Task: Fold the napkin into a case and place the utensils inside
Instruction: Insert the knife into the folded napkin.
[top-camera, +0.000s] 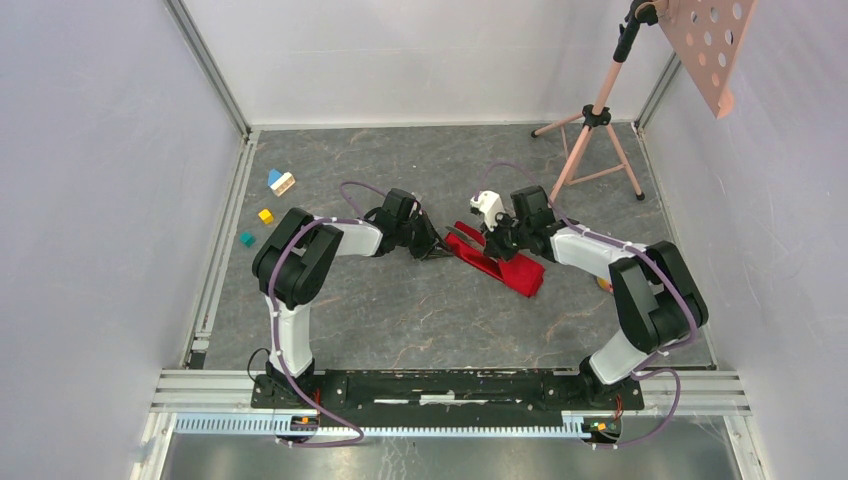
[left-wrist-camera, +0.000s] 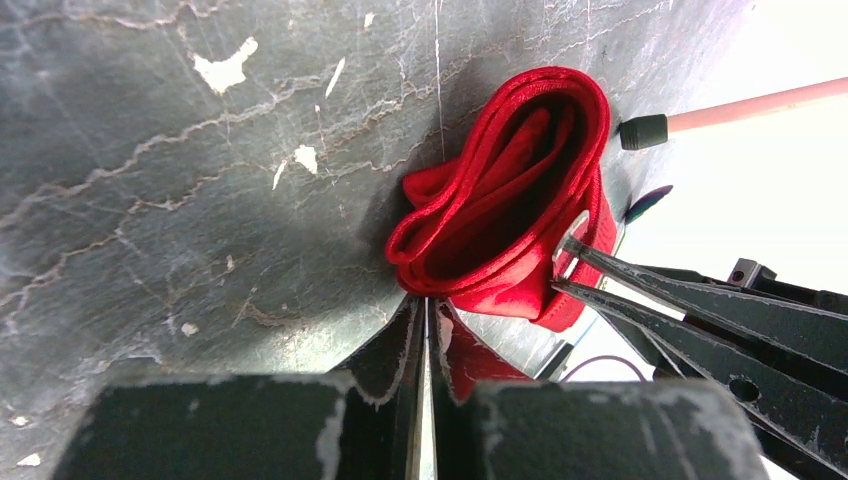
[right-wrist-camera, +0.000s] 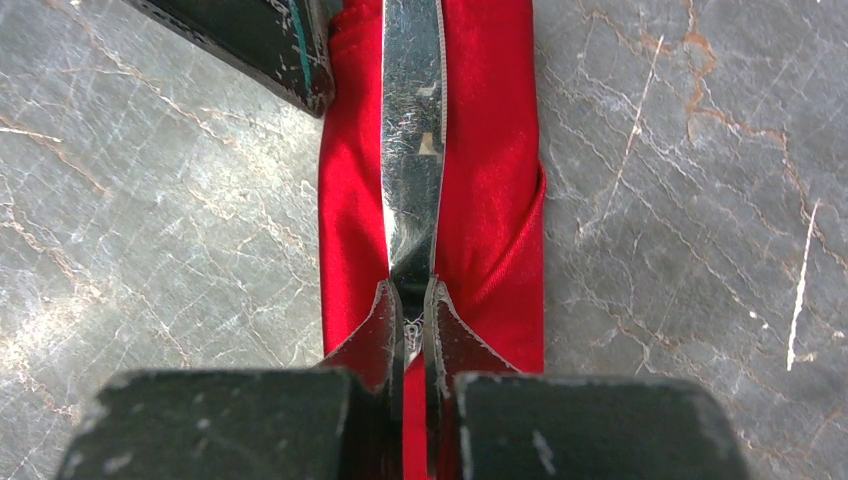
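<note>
My left pincer (left-wrist-camera: 428, 305) is pinched narrow on the near lip of the red case (left-wrist-camera: 505, 170). The mouth of the case gapes open, with layered folds showing inside. My right pincer (right-wrist-camera: 412, 292) is clamped tight on a silver utensil (right-wrist-camera: 412, 150), which runs lengthwise over the case with its tip at the rim of the mouth. The case lies on the grey counter (right-wrist-camera: 150, 250) between my two arms, set at a slant in the top view. Small coloured blocks (top-camera: 281, 182) sit well apart at the far left.
</note>
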